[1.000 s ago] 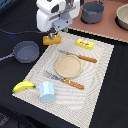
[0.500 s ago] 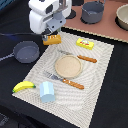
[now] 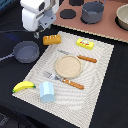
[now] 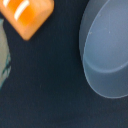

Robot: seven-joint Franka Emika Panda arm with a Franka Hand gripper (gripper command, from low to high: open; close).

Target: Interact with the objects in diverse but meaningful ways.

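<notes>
The pincer (image 3: 37,34) hangs over the dark cloth between the grey pan (image 3: 26,51) and the bread loaf (image 3: 51,39); it is wide open. The loaf lies just beside it on the placemat (image 3: 95,85) corner, its long axis across the mat; the grey pan is the likelier next target.

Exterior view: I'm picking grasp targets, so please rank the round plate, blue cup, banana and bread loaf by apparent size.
1. Round plate, clearly largest.
2. Blue cup, then the smaller banana; both lie nearer the camera, which may inflate them.
3. Bread loaf, smallest, though it lies farther back.
</notes>
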